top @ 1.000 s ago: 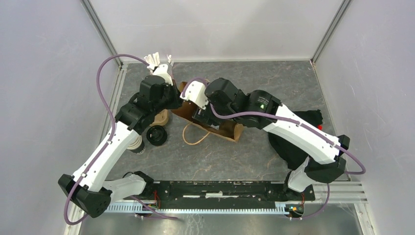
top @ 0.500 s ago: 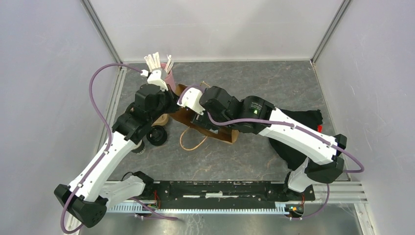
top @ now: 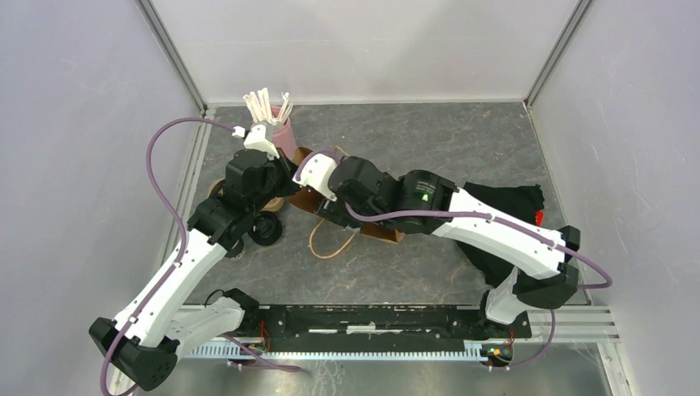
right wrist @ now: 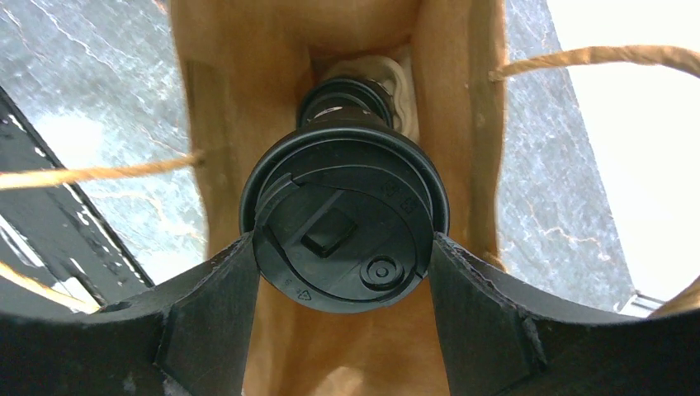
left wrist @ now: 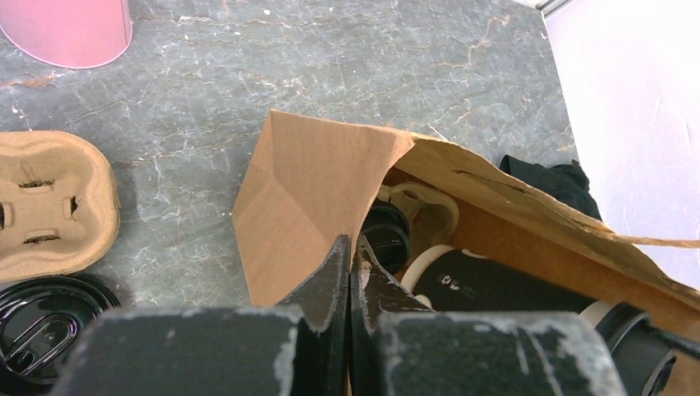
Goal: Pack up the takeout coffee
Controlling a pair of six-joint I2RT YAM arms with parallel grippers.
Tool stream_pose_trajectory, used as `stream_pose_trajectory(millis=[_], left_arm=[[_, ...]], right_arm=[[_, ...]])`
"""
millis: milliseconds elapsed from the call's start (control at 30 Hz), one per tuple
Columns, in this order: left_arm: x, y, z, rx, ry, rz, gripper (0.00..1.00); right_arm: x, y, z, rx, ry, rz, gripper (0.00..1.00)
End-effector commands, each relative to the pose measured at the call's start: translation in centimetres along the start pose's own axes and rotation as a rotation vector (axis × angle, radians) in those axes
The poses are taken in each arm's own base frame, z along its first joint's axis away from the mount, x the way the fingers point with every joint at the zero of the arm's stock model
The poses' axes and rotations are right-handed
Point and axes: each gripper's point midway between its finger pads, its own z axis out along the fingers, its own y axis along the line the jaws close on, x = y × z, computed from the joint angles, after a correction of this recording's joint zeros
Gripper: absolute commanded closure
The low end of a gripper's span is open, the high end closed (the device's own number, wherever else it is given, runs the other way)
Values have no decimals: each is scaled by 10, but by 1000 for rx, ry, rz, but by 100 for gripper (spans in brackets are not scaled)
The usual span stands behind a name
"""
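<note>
Jamming is looming: right gripper (right wrist: 342, 280) is clasping 1 lidded cup (right wrist: 342, 235), crowding another cup (right wrist: 347, 103) inside the bag (left wrist: 305, 190) I'm pinching with the left gripper (left wrist: 348, 264), risking tearing.

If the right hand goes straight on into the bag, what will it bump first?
Probably the other cup deeper in the bag. The held cup in the hand would touch it first.
</note>
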Motion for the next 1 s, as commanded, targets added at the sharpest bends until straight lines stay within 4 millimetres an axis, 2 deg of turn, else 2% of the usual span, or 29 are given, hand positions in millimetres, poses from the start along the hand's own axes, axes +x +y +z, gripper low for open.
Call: stream_pose_trajectory(millis=[0, 133, 267, 433, 600, 867, 967], left_arm=[[-24, -9, -4, 1, -73, -64, 98], [-24, -12, -6, 14, -70, -82, 98], [-18, -13, -7, 28, -56, -94, 98], [-18, -13, -13, 77, -99, -65, 98], [-20, -12, -21, 130, -183, -41, 98], [-16, -11, -27, 166, -212, -33, 98], [-9, -9, -29, 176, -206, -28, 98]], right_arm=[[-12, 0, -2, 76, -12, 177, 100], [-3, -5, 4, 171, 19, 281, 100], [1, -14, 8, 252, 29, 307, 100], [16, -13, 18, 278, 56, 240, 100], [23, -8, 22, 236, 42, 153, 100], [19, -4, 22, 164, -14, -14, 100], [14, -5, 23, 159, -37, -73, 100]])
